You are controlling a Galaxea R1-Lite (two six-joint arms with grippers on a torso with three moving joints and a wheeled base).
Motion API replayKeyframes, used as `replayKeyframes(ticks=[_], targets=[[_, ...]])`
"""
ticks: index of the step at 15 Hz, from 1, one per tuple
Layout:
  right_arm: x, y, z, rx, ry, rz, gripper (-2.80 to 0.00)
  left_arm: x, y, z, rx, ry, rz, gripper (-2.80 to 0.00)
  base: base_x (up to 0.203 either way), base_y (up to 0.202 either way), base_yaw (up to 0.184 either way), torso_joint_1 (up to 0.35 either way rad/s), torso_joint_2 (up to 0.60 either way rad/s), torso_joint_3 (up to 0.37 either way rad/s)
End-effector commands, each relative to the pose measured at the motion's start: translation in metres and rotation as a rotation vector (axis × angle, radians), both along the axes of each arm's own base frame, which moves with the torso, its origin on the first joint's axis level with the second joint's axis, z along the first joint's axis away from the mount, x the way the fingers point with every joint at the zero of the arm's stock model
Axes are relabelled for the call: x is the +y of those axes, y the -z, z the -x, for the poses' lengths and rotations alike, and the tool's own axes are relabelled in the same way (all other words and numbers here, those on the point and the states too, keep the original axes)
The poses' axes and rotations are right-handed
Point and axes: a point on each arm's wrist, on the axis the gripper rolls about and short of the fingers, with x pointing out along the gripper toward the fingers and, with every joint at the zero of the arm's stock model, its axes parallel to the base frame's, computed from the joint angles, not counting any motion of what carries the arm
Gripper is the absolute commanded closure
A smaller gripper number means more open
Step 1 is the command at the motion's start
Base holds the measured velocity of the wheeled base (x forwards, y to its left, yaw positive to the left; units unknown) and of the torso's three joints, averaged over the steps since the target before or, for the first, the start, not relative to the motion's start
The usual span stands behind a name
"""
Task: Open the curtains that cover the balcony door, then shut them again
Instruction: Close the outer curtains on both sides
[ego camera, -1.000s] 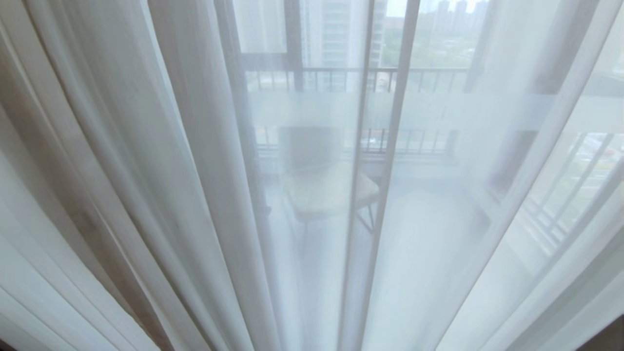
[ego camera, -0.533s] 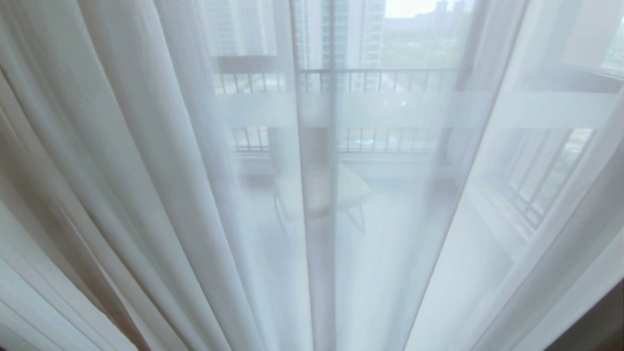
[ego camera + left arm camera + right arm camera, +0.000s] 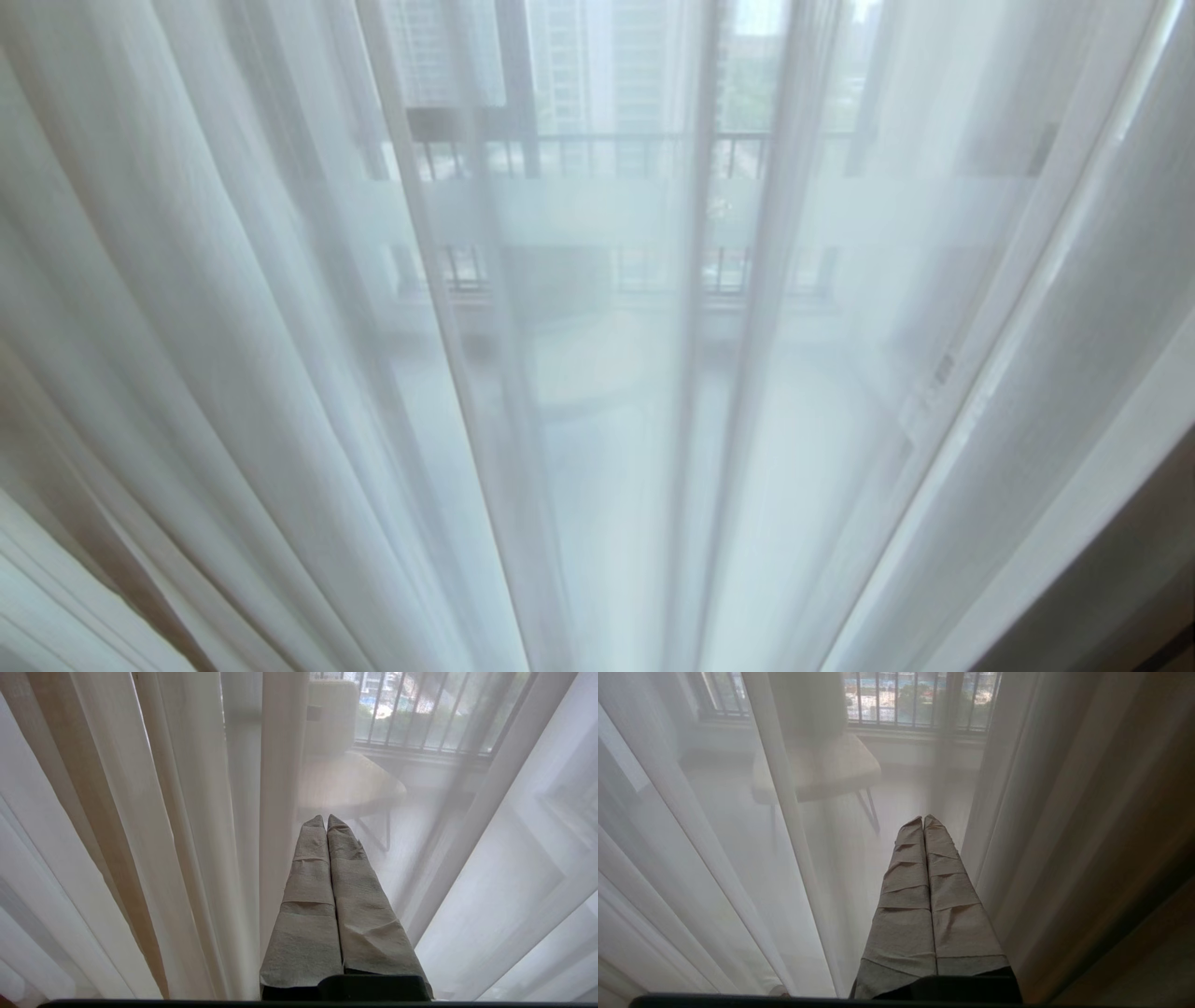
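Sheer layer of the curtains hangs drawn across the whole head view, pleats running floor to top; a strip of the heavier cream-beige layer shows at far left. The balcony door sits just behind, its dark frame and frosted band seen through the fabric. Left gripper and right gripper both pinched fully together, holding nothing, tips pointed at the sheer, just short of it as far as I can tell. Risk: closed fingers would only push the thin cloth against the glass, or snag one pleat and drag it unevenly, since no fold sits between them. Beyond the glass: a chair and the balcony railing. Nothing but fabric stands between grippers and door.
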Motion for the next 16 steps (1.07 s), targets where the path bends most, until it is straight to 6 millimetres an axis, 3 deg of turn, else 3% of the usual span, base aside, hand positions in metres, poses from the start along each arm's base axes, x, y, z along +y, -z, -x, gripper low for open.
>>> replayKeyframes(ticks=[1,10,16], targets=[[-0.0003,0.0000,0.0000,0.000,0.012,-0.005,0.00,0.0000,0.0000,0.0001,-0.002,-0.001,0.001,0.00,0.000,-0.192,0.002,-0.005,0.00,0.008],[-0.0005,-0.0003,0.0000,-0.003,0.019,-0.027,0.00,0.0000,0.0000,0.0001,-0.002,-0.002,0.001,0.00,0.000,-0.183,0.000,0.003,0.00,0.002],[-0.0004,-0.0002,0.0000,-0.001,0.017,-0.015,0.00,0.0000,0.0000,0.0002,-0.003,-0.002,0.001,0.00,0.000,-0.011,0.000,0.000,0.00,0.000]])
